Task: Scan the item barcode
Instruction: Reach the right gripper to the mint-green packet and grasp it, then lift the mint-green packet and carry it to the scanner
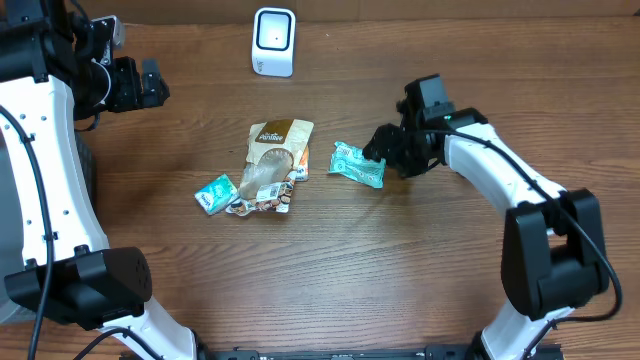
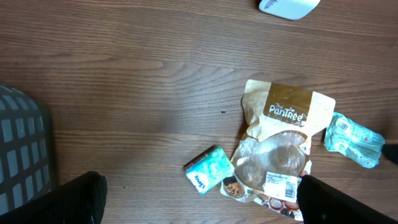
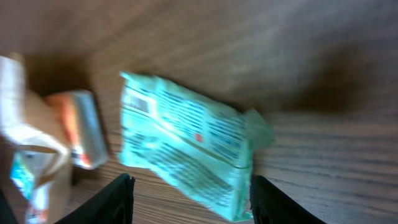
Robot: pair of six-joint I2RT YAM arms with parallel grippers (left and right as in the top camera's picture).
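The teal packet [image 1: 357,164] lies on the bench [image 1: 330,270] just right of the brown pouch [image 1: 278,150], and the right hand [image 1: 385,152] is at its right end. In the right wrist view the 2 fingers [image 3: 118,199] stand on either side of the packet's lower edge, but the picture is blurred, so I cannot tell whether they are pressing on it or only straddling it. The left hand [image 1: 156,86] hangs released and holding nothing at the far left, well apart from everything.

The step in hand looks like securing this packet for the trip to the scanner [image 1: 273,41]. To do it well, the grip should bite the crimped end rather than the printed panel — the barcode block shows near the packet's upper left corner in the wrist view and must not be covered. A soft wrapper will buckle, so a firm pinch and a straight lift seem wise before turning the printed face toward the scanner's window.

For room, the bench between packet and scanner is bare wood — a clear diagonal up and left. The pouch sits just beside the packet's left edge, so a sideways drag could nudge it; lifting first avoids that. The small teal packet [image 1: 214,193] and the left arm are out of the path.
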